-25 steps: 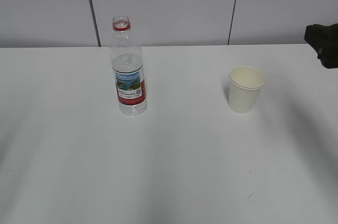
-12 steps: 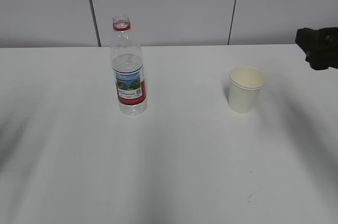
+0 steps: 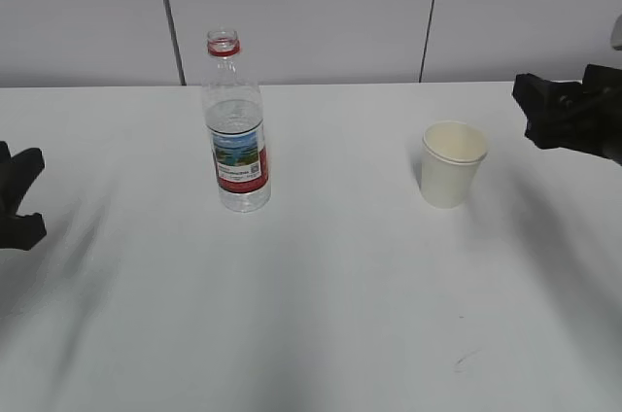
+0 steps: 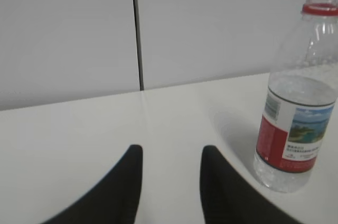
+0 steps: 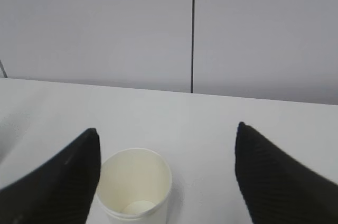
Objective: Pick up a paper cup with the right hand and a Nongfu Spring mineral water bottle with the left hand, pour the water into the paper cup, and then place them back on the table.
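Note:
The Nongfu Spring mineral water bottle (image 3: 236, 140) stands upright and uncapped on the white table (image 3: 321, 315), left of centre, with water (image 3: 233, 119) up to just above its label. The cream paper cup (image 3: 453, 167) stands upright to its right. My left gripper (image 3: 35, 192) is open at the left edge, well short of the bottle. In the left wrist view the bottle (image 4: 296, 129) is off to the right of the empty left gripper (image 4: 172, 150). My right gripper (image 3: 526, 109) is open, just right of the cup. In the right wrist view the cup (image 5: 158, 184) sits beside the left finger of the right gripper (image 5: 167, 129).
A grey panelled wall (image 3: 311, 4) with dark vertical seams runs behind the table's far edge. White tabletop lies between bottle and cup and in front of both.
The right gripper has moved left toward the cup. The left gripper has come into the exterior view at the left edge. Bottle and cup have not moved.

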Controlling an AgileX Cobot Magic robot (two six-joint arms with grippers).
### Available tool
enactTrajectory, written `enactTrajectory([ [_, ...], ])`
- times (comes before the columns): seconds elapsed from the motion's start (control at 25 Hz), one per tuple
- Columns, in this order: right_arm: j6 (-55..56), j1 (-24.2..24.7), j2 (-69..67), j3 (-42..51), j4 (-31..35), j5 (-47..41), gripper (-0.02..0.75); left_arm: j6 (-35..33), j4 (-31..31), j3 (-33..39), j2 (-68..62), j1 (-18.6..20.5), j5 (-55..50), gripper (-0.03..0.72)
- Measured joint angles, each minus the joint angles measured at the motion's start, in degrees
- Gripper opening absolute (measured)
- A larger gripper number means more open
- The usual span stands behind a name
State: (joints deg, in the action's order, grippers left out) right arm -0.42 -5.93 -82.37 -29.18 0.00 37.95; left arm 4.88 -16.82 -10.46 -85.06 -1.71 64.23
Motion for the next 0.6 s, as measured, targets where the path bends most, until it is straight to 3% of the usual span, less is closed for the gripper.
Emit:
enactTrajectory([
  [0.16, 1.0, 0.0, -1.7, 1.9, -2.2, 4.9, 0.59, 0.0, -0.3, 0.0, -3.3, 0.0, 0.4, 0.239],
  [0.4, 1.3, 0.0, -2.7, 2.1, -2.6, 7.3, 0.59, -0.2, -5.8, -1.5, -3.5, 0.0, 0.8, 0.266],
  [0.48, 1.3, 0.0, -2.9, 2.1, -3.1, 7.8, 0.59, -0.2, -6.5, -2.4, -3.7, 0.0, 0.9, 0.332],
  [0.6, 1.3, 0.0, -3.2, 2.1, -4.0, 7.8, 0.59, -0.2, -6.9, -3.5, -4.4, 0.0, 1.0, 0.509],
])
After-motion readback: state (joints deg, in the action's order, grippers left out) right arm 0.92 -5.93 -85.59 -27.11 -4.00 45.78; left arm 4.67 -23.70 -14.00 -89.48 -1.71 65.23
